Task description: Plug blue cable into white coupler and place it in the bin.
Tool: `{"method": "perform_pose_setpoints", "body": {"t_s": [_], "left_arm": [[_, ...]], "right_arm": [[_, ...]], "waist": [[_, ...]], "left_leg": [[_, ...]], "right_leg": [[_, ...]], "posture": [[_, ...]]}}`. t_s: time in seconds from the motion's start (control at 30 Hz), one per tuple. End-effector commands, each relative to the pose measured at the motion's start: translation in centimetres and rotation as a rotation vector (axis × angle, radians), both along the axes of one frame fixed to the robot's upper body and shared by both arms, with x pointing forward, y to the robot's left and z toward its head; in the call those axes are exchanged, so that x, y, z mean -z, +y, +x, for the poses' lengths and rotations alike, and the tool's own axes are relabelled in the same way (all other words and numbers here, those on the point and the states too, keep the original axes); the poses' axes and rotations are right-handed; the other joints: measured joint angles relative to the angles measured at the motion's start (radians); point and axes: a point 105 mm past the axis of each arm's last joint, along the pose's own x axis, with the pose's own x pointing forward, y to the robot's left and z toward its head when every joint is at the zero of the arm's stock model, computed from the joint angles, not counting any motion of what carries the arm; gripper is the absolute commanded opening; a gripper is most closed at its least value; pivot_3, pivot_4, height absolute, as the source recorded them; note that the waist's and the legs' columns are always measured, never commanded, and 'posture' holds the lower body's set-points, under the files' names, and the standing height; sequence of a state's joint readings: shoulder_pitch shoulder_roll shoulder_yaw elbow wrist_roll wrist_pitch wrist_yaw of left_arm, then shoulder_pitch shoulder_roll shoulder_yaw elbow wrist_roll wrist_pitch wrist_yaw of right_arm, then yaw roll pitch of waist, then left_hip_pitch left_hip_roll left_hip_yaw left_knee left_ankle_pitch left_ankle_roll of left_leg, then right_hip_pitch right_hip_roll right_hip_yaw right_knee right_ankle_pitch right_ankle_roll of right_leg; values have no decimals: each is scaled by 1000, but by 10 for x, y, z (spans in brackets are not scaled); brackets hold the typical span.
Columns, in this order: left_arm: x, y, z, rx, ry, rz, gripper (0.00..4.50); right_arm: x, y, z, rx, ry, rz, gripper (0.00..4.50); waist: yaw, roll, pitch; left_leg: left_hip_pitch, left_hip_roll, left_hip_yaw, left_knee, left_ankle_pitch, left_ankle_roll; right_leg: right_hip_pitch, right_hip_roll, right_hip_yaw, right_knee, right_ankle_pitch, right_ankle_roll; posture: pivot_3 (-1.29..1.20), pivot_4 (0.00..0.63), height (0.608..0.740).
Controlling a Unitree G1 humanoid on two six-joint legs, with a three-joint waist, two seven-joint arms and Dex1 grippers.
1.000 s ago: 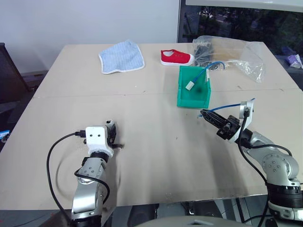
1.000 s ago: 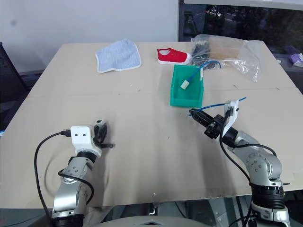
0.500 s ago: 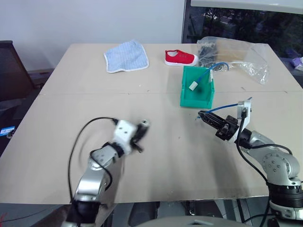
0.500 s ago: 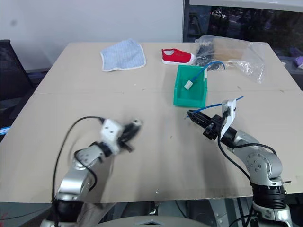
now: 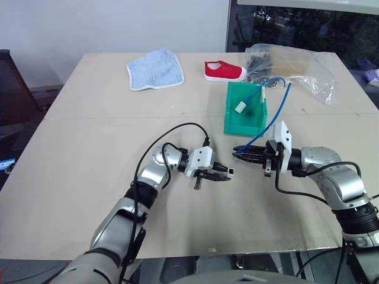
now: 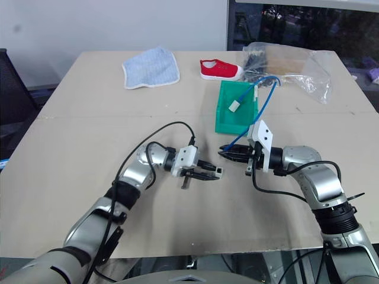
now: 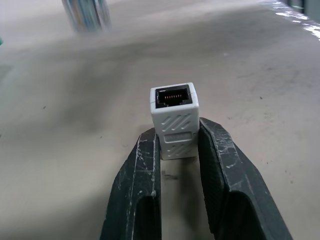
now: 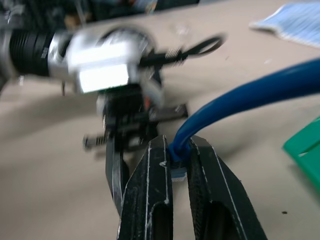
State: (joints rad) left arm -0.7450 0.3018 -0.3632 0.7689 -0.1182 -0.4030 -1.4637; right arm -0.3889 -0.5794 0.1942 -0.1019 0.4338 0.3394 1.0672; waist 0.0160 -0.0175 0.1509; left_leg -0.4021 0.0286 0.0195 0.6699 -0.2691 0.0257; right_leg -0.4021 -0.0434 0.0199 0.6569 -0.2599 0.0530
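The tabletop (image 5: 118,195) carries everything, and the work sits a little right of its middle, nearer the near edge than the far one; the bin (image 5: 245,112) stands just beyond the two grippers, toward the far right corner, its open side facing the near edge, with a cream oblong connector (image 5: 240,107) already lying inside it.

The relation that matters is a straight line across the table: the left gripper (image 5: 228,173) points to the right and the right gripper (image 5: 238,149) points to the left, tip facing tip and near each other but apart, the right one a shade farther from the near edge.

The left gripper is clamped on the white coupler (image 7: 174,117), which stands out past its fingertips with its dark socket turned away from the wrist, toward the other arm; the right gripper is closed on the blue cable (image 5: 273,111) close to its plug end, the plug itself showing at the fingertips, and the rest of the cable arcs up and back over the bin toward the far edge.

My reading is that the plug must travel along the coupler's long axis, and the two axes look slightly offset, so a small alignment comes before the push.

Counted: one bin, one clear bag (image 5: 296,68), one cloth (image 5: 155,70), one red shoe (image 5: 224,71), two blue cables, two white couplers, two grippers.
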Motion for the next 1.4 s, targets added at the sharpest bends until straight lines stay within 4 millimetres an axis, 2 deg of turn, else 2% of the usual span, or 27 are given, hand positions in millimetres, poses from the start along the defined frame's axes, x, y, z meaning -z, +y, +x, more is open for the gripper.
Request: {"method": "perform_pose_setpoints", "body": {"t_s": [0.03,0.33,0.47,0.9,0.97,1.2,1.27,1.37,1.4], "left_arm": [[17,1,-4,46,8,66,444],[19,2,-2,48,13,62,444],[19,2,-2,47,12,62,444],[22,2,-3,37,26,53,444],[22,1,-3,34,29,48,444],[20,-1,-4,32,39,34,444],[20,-1,-4,31,41,33,444],[20,-1,-4,27,45,30,444],[20,0,-4,27,46,30,444]], "right_arm": [[4,-3,-5,-34,-29,-39,0],[5,-3,-15,-29,-11,-25,0],[5,1,-13,-3,-8,-14,0],[29,2,-13,44,43,-113,0],[38,6,-17,39,60,-142,0],[103,-3,-36,74,246,-357,0],[95,7,-35,55,210,-296,0],[40,28,-19,104,180,37,0],[29,29,-17,106,176,94,0]], "waist": [[-1,0,0],[-2,0,0],[-2,0,0],[-2,-1,-1],[-2,-1,-1],[-5,-7,-11],[-5,-10,-16],[-9,-13,-17],[-12,-12,-17]], "left_leg": [[0,0,0,0,0,0],[3,-2,-2,2,0,0],[3,-2,-3,2,0,0],[4,-3,-4,3,0,0],[4,-3,-4,3,0,0],[8,-2,-6,3,0,0],[10,-2,-6,2,0,0],[17,-1,-6,0,0,0],[18,-1,-6,-1,0,0]], "right_leg": [[0,0,0,0,0,0],[5,-3,-1,1,0,0],[5,-3,-2,2,0,0],[6,-3,-2,2,0,0],[6,-3,-3,2,0,0],[10,-3,-4,3,0,0],[12,-3,-4,3,0,0],[18,-2,-4,2,-1,-1],[19,-2,-4,2,-1,-1]], "posture": [[0,150,740],[0,150,740],[0,150,740],[0,150,740],[0,150,740],[0,150,740],[0,150,740],[0,150,740],[0,150,740]]}}
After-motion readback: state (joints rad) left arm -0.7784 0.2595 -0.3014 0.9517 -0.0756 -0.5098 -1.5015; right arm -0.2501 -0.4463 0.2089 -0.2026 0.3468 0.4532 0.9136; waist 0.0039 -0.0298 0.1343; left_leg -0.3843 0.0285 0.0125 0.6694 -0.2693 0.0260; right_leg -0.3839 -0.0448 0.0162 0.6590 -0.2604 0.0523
